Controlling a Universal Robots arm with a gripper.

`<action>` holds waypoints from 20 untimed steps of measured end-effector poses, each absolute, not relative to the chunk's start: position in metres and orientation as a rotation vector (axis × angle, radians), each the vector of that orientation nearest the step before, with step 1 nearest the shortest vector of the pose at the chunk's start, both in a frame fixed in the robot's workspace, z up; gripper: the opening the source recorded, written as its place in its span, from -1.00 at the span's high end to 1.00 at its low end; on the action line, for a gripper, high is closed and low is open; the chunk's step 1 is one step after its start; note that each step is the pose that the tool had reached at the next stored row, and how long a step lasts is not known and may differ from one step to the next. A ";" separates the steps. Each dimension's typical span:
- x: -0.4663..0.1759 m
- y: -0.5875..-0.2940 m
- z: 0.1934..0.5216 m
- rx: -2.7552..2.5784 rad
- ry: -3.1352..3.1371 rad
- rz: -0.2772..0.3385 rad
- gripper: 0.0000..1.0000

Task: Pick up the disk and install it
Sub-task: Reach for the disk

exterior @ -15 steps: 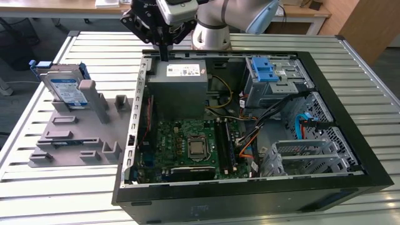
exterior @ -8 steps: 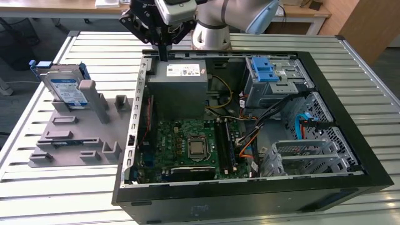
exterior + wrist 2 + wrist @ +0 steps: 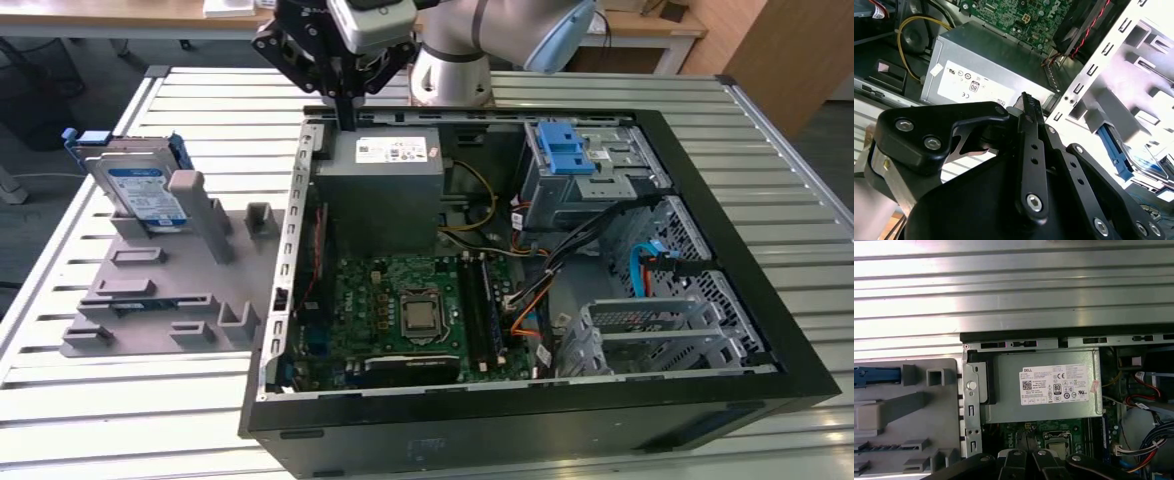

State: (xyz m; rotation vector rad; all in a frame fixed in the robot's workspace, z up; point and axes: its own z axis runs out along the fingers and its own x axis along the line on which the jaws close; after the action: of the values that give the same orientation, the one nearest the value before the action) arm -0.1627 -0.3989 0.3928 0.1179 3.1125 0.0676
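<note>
The disk (image 3: 138, 186), a silver drive with a white-and-blue label and a blue frame, stands upright in a slot of the grey holder (image 3: 160, 290) at the exterior view's left, outside the computer case. In the first wrist view its blue edge (image 3: 874, 374) shows beside the holder, and in the second wrist view its blue frame (image 3: 1114, 150) shows past the case wall. My gripper (image 3: 346, 120) hangs over the case's rear left corner, just above the power supply, with its black fingers (image 3: 1026, 100) pressed together and nothing between them. It is well apart from the disk.
The open black computer case (image 3: 747, 250) lies on a slatted metal table (image 3: 200, 90). Inside are a grey power-supply box (image 3: 380, 190), a green motherboard (image 3: 414, 300), a drive cage with a blue latch (image 3: 567, 150), a silver perforated cage (image 3: 654, 330) and loose cables.
</note>
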 end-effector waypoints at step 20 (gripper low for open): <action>-0.168 -0.399 0.393 0.118 3.112 0.068 0.79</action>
State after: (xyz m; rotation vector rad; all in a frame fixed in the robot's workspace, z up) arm -0.1685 -0.3989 0.3926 0.1180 3.1125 0.0677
